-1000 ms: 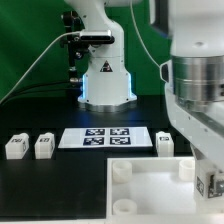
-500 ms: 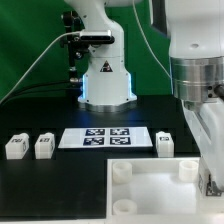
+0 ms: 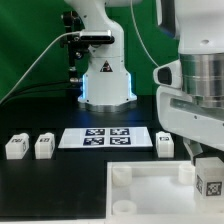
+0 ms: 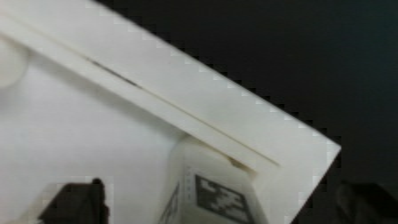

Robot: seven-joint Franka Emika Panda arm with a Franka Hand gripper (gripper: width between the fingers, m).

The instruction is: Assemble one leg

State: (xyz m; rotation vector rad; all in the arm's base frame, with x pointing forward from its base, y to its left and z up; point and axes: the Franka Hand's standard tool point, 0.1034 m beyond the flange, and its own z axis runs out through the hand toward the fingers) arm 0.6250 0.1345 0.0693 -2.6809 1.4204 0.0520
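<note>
We see our gripper (image 3: 207,170) open around a leg (image 3: 209,178), the tagged white block standing upright in the tray (image 3: 140,195), near its corner on the exterior view's right. In the wrist view the leg (image 4: 217,190) stands between the dark fingertips (image 4: 73,200), just inside the tray's raised rim (image 4: 178,85). Beyond the tray lies the marker board (image 3: 105,138). Three more legs rest on the black table (image 3: 50,185): two (image 3: 15,146) (image 3: 43,146) on the exterior view's left, one (image 3: 165,143) right of the board.
</note>
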